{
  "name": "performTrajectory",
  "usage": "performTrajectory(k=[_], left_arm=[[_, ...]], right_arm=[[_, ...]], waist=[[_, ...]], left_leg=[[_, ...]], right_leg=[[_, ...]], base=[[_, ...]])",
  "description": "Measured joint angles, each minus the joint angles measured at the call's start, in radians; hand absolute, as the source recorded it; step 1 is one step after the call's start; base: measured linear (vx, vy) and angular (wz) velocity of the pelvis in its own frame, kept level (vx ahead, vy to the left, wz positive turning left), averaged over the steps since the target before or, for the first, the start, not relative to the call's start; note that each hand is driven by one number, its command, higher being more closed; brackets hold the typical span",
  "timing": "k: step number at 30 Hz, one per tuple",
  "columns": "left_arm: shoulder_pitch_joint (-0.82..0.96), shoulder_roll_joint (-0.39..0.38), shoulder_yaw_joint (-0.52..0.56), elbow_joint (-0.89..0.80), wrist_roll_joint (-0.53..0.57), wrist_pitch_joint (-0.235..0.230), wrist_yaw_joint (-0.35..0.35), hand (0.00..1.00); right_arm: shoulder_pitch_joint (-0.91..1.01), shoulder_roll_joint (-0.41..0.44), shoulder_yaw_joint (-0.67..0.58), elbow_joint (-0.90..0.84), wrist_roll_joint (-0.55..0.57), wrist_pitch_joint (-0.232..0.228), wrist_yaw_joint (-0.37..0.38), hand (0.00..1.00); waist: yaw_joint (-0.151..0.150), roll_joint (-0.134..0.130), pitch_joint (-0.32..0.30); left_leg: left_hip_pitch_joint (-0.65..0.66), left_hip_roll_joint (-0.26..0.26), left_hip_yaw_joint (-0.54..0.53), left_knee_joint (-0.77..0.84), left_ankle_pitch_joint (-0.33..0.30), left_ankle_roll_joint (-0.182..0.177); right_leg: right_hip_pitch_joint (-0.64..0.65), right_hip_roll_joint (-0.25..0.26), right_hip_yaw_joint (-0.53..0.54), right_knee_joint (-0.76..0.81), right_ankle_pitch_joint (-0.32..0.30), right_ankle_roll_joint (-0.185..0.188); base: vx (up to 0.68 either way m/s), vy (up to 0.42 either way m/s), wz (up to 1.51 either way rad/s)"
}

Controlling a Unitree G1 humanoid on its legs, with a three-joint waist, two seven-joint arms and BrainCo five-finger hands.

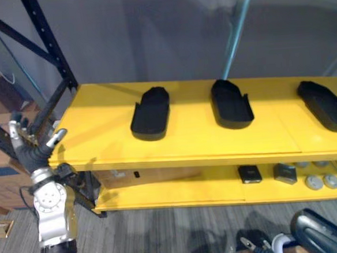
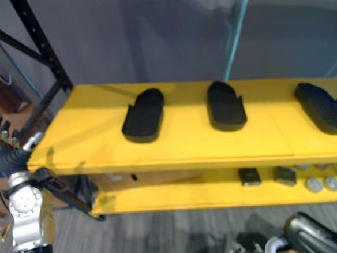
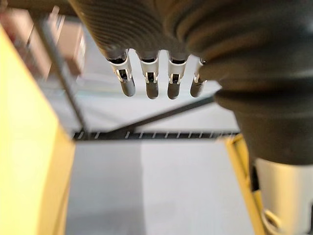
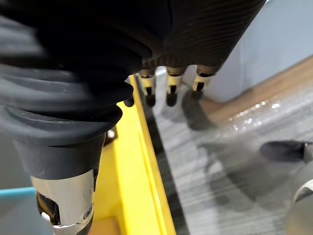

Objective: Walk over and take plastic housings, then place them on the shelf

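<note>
My left hand point(image 1: 30, 149) hangs slack-fingered and empty beside the yellow shelf point(image 1: 187, 142), my right hand point(image 4: 170, 88) likewise, thumb hidden; on top lie 4: left plastic housing point(image 1: 151, 113), middle plastic housing point(image 1: 232, 104), right plastic housing point(image 1: 326, 105), and beyond it another cut off by the frame.
</note>
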Motion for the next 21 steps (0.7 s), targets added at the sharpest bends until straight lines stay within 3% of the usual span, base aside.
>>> performTrajectory(k=[7,12,21], left_arm=[[-0.028,0.094,0.0,0.177,-0.044,0.015,-0.09,0.0],[-0.099,0.162,0.0,0.321,-0.089,0.029,-0.116,0.0],[-0.232,0.246,-0.017,0.563,-0.277,0.075,-0.248,0.0]], right_arm=[[-0.018,-0.001,-0.003,0.001,0.0,0.001,0.031,0.0],[-0.013,-0.001,-0.003,0.038,-0.001,0.02,0.041,0.0],[0.012,-0.006,-0.02,0.038,-0.011,0.042,0.059,0.0]], waist=[[0.002,0.011,0.006],[0.001,0.025,0.014],[-0.024,0.039,0.023]], left_leg=[[0.021,0.015,0.005,0.0,-0.003,-0.005],[0.028,0.016,0.012,0.0,-0.003,-0.005],[0.029,0.024,0.035,0.0,-0.004,-0.011]], right_leg=[[0.007,0.012,0.015,0.018,-0.007,-0.011],[0.008,0.012,0.037,0.018,-0.012,-0.004],[-0.004,0.019,0.065,0.015,-0.023,0.009]], base=[[0.0,-0.009,-0.02],[-0.03,-0.006,-0.06],[0.0,-0.01,-0.07]])
